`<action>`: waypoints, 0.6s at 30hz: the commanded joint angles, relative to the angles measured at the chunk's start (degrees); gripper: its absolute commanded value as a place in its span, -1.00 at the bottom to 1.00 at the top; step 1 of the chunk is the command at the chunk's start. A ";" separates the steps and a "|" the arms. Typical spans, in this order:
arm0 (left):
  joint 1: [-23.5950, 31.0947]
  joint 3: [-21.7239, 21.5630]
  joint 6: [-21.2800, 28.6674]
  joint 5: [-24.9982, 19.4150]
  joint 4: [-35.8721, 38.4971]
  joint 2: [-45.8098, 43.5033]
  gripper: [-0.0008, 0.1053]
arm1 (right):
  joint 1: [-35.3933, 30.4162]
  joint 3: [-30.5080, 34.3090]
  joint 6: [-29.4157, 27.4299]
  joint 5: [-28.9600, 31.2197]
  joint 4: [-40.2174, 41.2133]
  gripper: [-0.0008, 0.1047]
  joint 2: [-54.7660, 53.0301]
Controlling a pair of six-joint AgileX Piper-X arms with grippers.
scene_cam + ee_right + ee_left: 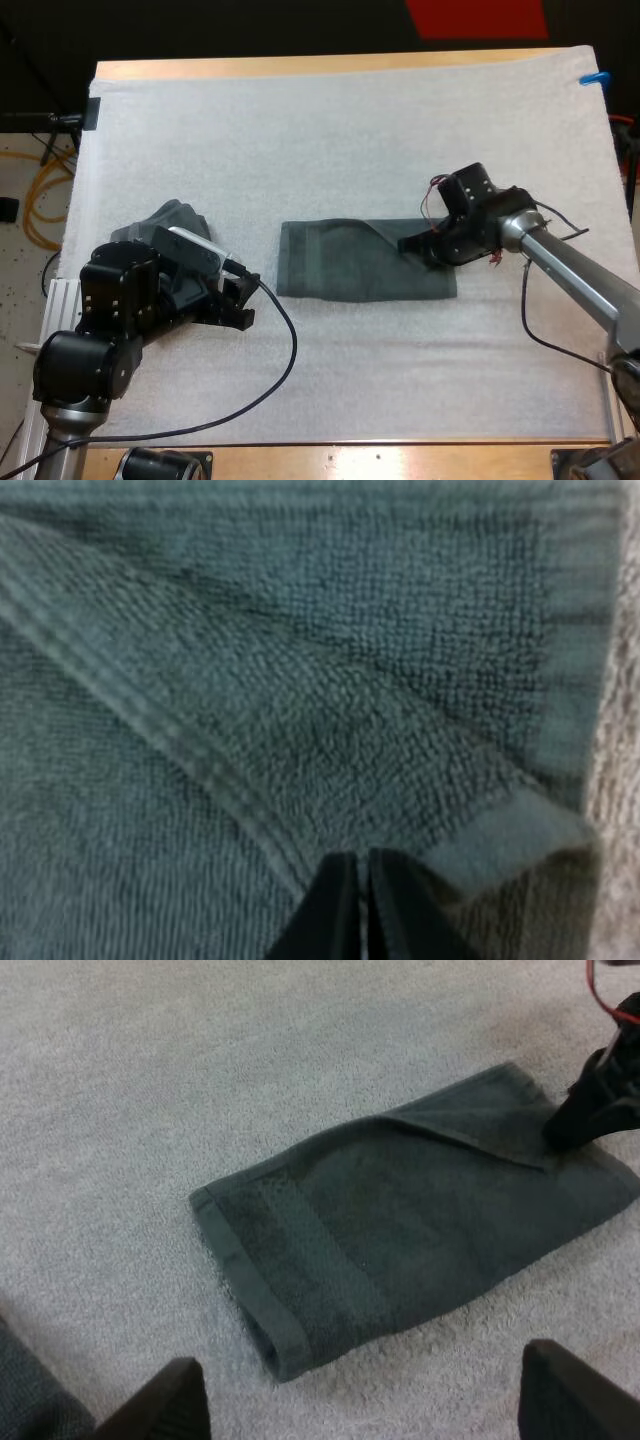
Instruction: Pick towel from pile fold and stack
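A dark grey-green towel [365, 260], folded into a flat rectangle, lies in the middle of the white mat [330, 130]. My right gripper [415, 243] is at its right end, shut on the towel's top layer [300, 680], where a diagonal hem [150, 720] runs in to the fingertips. That crease also shows across the towel [400, 1240] in the left wrist view, sloping down to the right gripper [590, 1110]. My left gripper [235, 300] hovers open over bare mat left of the towel, its fingers [170, 1400] wide apart. A crumpled towel [175, 222] sits behind the left arm.
The mat covers most of the wooden table [300, 66]. Wide bare mat lies beyond the towel and in front of it. The crumpled towel's edge [25, 1390] is close beside my left gripper.
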 commanded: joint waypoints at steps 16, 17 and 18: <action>-0.17 -0.19 -0.43 0.03 -0.14 0.06 0.20 | -0.23 -2.09 -9.18 4.92 14.66 -0.98 -6.18; -0.17 -0.19 -0.43 0.03 -0.23 0.06 0.20 | -0.23 -2.04 -9.33 4.89 14.66 -0.98 -5.66; -0.17 -0.19 -0.43 0.03 -0.25 0.06 0.20 | -0.23 -2.05 -9.32 4.89 14.58 -0.98 -4.82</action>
